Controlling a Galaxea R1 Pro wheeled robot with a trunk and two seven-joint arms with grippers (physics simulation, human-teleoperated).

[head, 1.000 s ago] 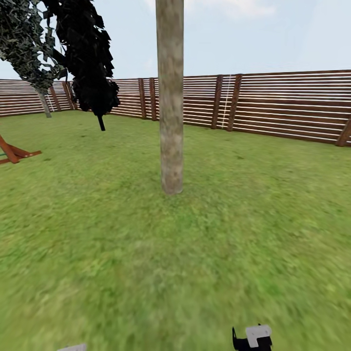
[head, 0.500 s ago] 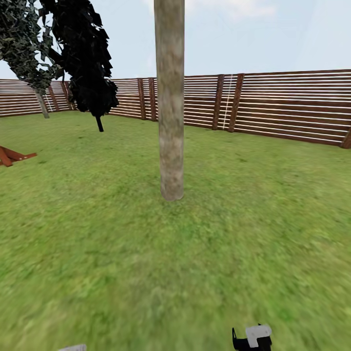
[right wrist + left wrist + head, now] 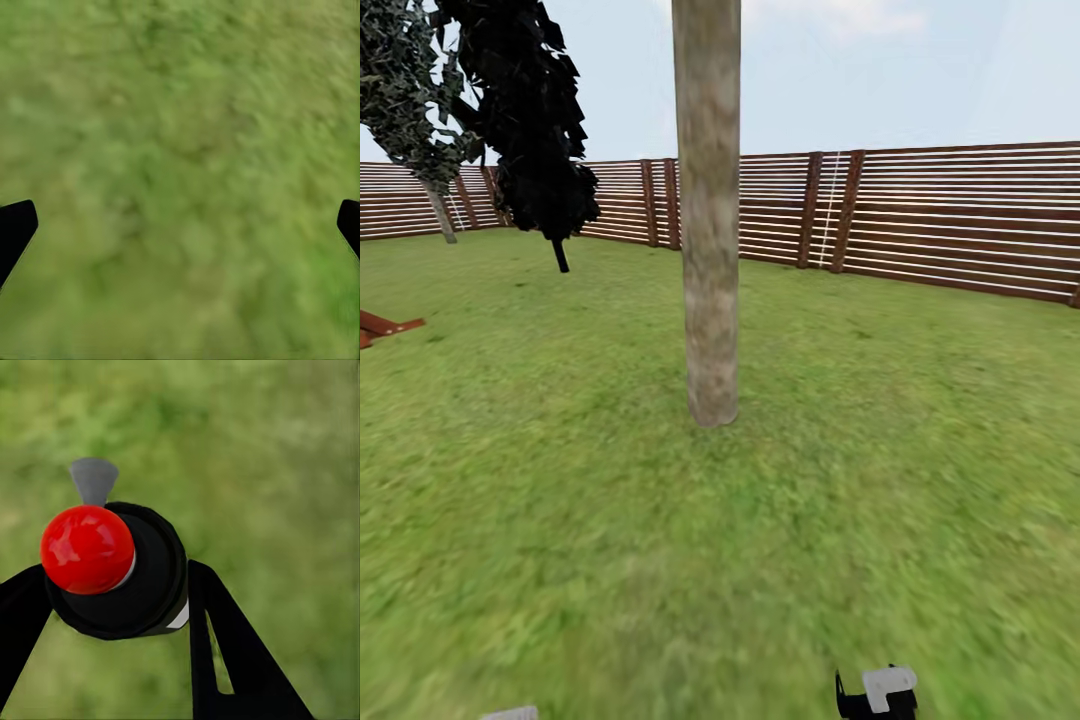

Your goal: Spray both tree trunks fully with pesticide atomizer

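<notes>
the left pincer (image 3: 112, 607) pinches the pesticide atomizer (image 3: 120, 574) between its two dark fingers (image 3: 225, 652), one on each side of the black body, so the can sits locked in the grip with its red cap button (image 3: 87, 549) and small grey nozzle (image 3: 94, 478) standing clear beyond the fingertips. held this way the nozzle looks free to spray without the fingers blocking it, though right now it faces blurred green lawn (image 3: 270, 472) rather than bark. the right pincer (image 3: 180, 225) hangs spread wide, its two dark tips (image 3: 15, 229) at the far sides of its own view with nothing but grass (image 3: 180, 135) between them; it seems simply parked out of the way.

well ahead of both pincers stands the tree trunk (image 3: 708, 220), a straight mottled tan column rising from the lawn (image 3: 560, 520), with the brown slatted fence (image 3: 950, 215) far behind it and a near-black tree (image 3: 530, 120) off beyond the left pincer's side. the trunk appears too far off for a good spray yet, in my judgement.

against the earlier head pictures, the trunk looms a little larger and its base sits lower in view, and the reddish wooden object (image 3: 380, 325) beyond the left pincer has slid toward the edge: the whole scene shifts, so the camera is rolling closer, not the tree moving.
</notes>
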